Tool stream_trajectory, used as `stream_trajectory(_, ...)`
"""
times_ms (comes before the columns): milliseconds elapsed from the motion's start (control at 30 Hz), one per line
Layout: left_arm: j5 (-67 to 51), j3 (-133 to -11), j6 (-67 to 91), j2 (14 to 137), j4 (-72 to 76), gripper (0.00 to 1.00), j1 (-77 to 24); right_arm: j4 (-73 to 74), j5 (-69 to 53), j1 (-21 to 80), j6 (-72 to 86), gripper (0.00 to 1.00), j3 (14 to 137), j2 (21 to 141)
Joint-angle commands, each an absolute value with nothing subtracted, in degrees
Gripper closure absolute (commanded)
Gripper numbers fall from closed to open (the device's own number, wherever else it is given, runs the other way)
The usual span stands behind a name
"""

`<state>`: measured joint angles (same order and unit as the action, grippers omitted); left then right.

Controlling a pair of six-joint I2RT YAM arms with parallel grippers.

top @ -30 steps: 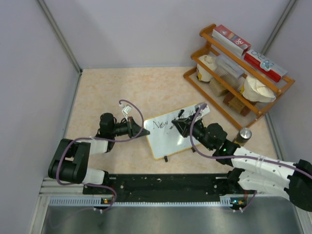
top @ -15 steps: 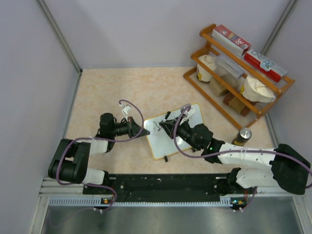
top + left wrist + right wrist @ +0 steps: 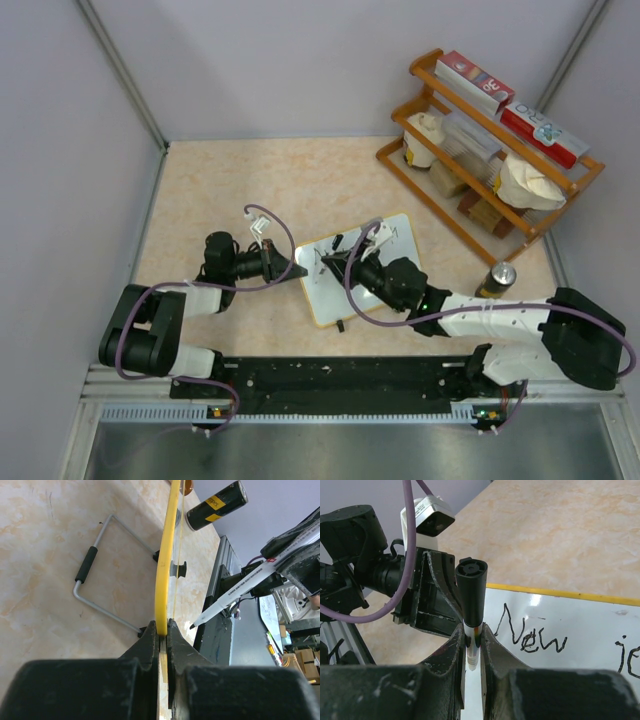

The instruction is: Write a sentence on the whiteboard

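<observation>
Where the right gripper (image 3: 471, 645) pinches it, the marker (image 3: 471, 592) stands between the two pressed-in fingers with its black end cap toward the camera. In the left wrist view the same white marker (image 3: 235, 592) slants from the upper right down to the lower left. Its dark tip sits just beside the board's face with a thin gap showing. The print along its barrel is too small to read.

The left gripper (image 3: 161, 630) is clamped on the yellow-tan frame of the whiteboard (image 3: 162, 575), gripping it edge-on.

In the top view the whiteboard (image 3: 325, 298) sits at the middle of the frame on the tan table (image 3: 200, 190). Its long axis rises gently from lower left to upper right. How steeply the board leans I cannot tell.

The right arm reaches from the lower right leftward across the board, with the right gripper (image 3: 345, 262) over its left half. The left arm is folded at the lower left, its forearm stretched rightward so that the left gripper (image 3: 295, 270) meets the board's left short edge.

On the whiteboard (image 3: 580, 625) the word "New" is written in black. A second word begins at the right edge of the right wrist view and is cut off.

Left of the board's edge in the left wrist view lies a bent wire stand (image 3: 95, 575) with a black sleeve. A black can (image 3: 216, 505) with a yellow label lies at the top, its text unreadable. A wooden rack (image 3: 490, 150) with red boxes stands at the upper right of the top view.
</observation>
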<state>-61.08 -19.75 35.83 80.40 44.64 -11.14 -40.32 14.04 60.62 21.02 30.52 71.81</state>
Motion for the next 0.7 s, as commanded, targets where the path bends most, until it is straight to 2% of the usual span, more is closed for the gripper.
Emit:
stream_trajectory(0,-64.51,-19.95,33.57,80.86,45.97,1.00,-11.69,-44.03,15.64,61.87,20.92,1.00,31.73,73.12)
stream_trajectory(267,-64.51,-19.95,33.57,80.86,45.97,1.00,-11.69,-43.51,17.14,61.70,21.27,1.00,31.82,75.58)
stream_trajectory(667,-64.51,-19.95,33.57,80.86,45.97,1.00,-11.69,-41.05,21.35,61.70,21.09,1.00,30.59,73.21)
